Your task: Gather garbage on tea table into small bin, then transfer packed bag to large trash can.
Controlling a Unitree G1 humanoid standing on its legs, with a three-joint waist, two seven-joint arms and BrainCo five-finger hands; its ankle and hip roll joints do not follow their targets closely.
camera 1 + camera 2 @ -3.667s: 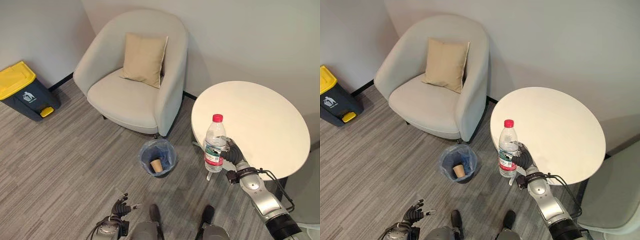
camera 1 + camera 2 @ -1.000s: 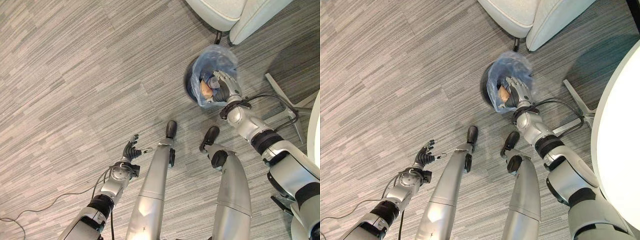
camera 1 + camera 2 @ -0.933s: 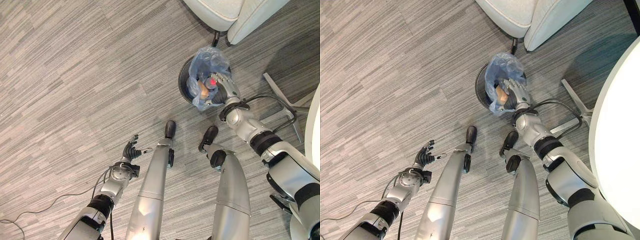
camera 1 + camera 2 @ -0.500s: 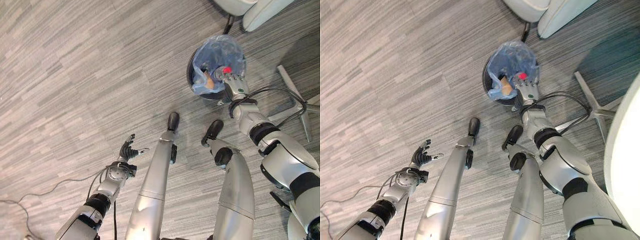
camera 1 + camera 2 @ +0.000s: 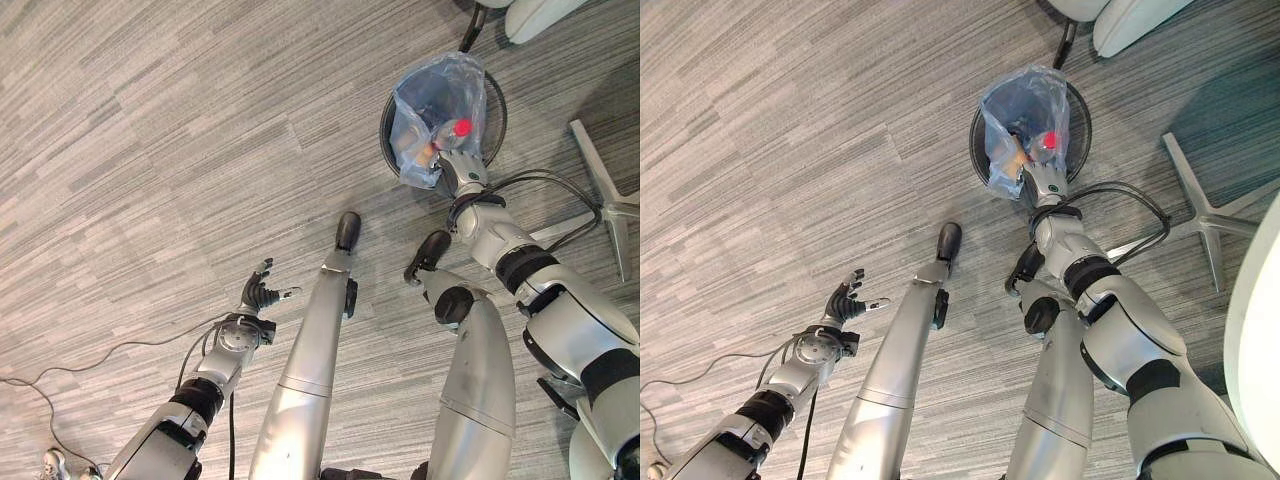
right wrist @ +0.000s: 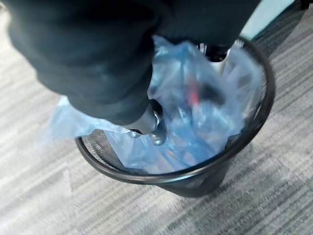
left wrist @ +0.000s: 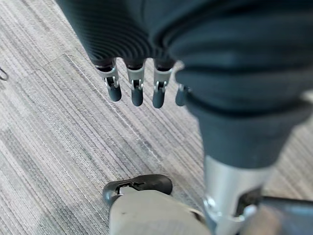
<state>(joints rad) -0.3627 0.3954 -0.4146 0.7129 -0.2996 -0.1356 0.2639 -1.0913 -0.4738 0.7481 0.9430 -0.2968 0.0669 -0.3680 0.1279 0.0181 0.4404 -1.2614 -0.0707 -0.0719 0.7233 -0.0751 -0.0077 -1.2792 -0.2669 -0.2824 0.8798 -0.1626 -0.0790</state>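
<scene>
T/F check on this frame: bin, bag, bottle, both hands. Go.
1. The bag lines a black mesh bin. True.
2. The bottle's red cap shows inside the bag. True.
3. The left robot hand holds the bottle. False: it is open and empty, over bare floor.
4. The right robot hand rests on the table. False: it is at the bin's rim, by the bag.
5. The bin lies tipped over. False: it stands upright.

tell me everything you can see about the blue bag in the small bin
The blue bag is thin, see-through, crinkled plastic lining a round black wire-mesh bin on the grey striped floor. Its top is bunched and pulled up above the rim, off the far side. Through it show a red bottle cap and something tan. The right robot hand is at its near edge, seemingly gripping the plastic, though the fingers are partly hidden.
</scene>
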